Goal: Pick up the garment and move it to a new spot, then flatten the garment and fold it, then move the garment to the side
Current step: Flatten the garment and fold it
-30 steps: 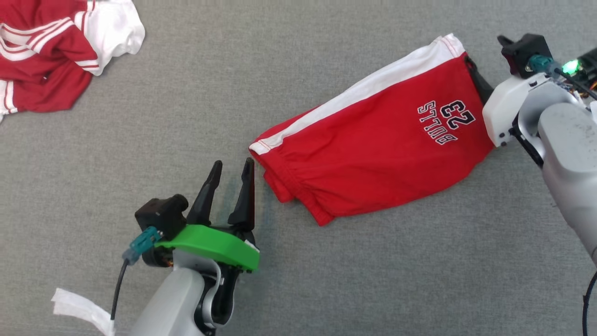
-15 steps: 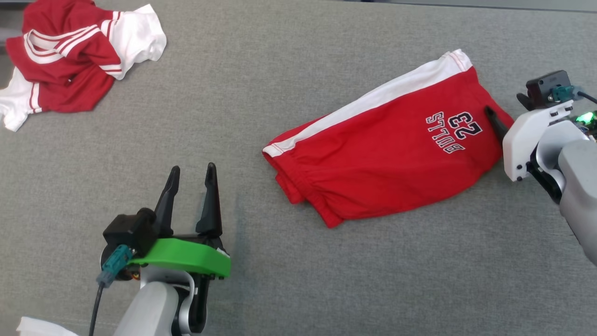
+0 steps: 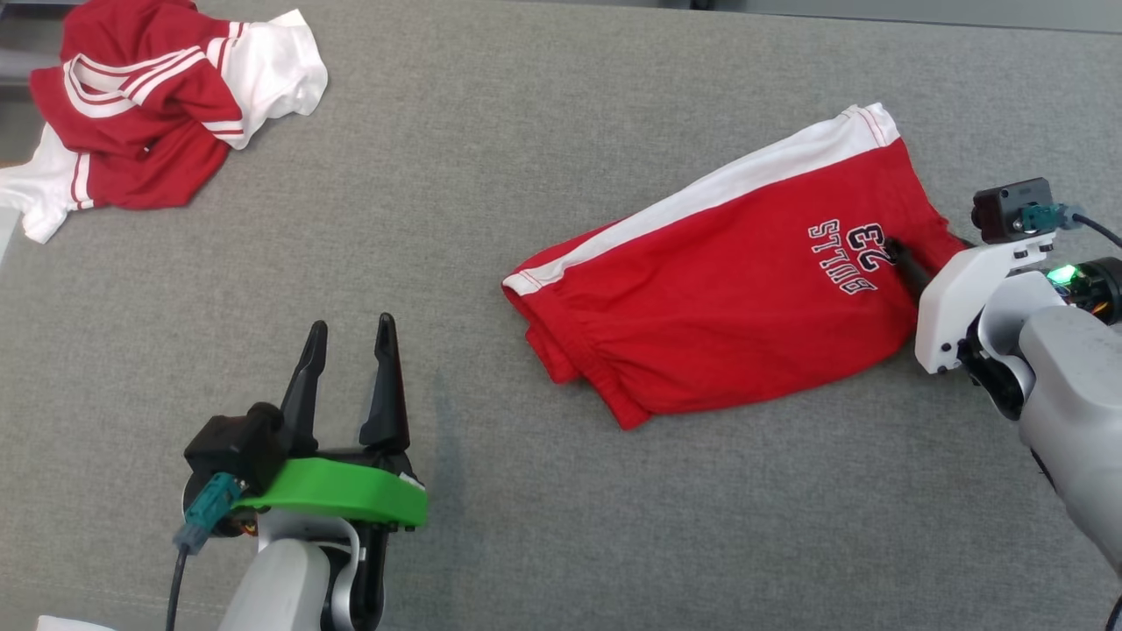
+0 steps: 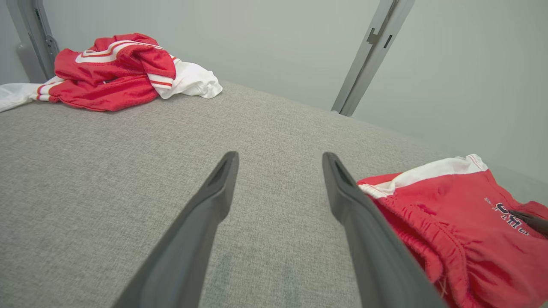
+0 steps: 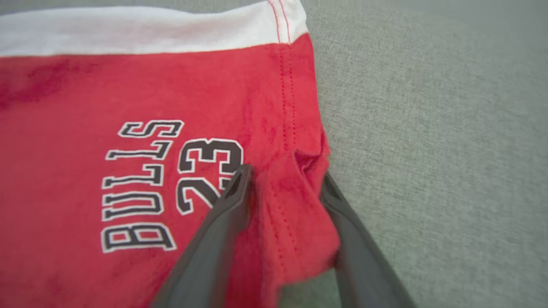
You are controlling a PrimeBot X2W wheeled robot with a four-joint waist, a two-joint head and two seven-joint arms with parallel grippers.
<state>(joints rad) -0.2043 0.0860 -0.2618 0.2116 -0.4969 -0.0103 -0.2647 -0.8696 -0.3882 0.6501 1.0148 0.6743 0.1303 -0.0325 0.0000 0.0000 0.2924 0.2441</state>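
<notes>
Red cotton shorts with a white side stripe lie folded at three o'clock on the grey woven surface, head view; the left gripper, at seven, gapes empty. Right wrist view: the right gripper straddles a puckered hem, jaws partly apart, grip unclear. Probably the move-aside step: pinch, then lift.

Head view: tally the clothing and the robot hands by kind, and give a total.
red shorts: 1
crumpled red-and-white clothing heap: 1
robot hands: 2, the left hand and the right hand
Total: 4
</notes>
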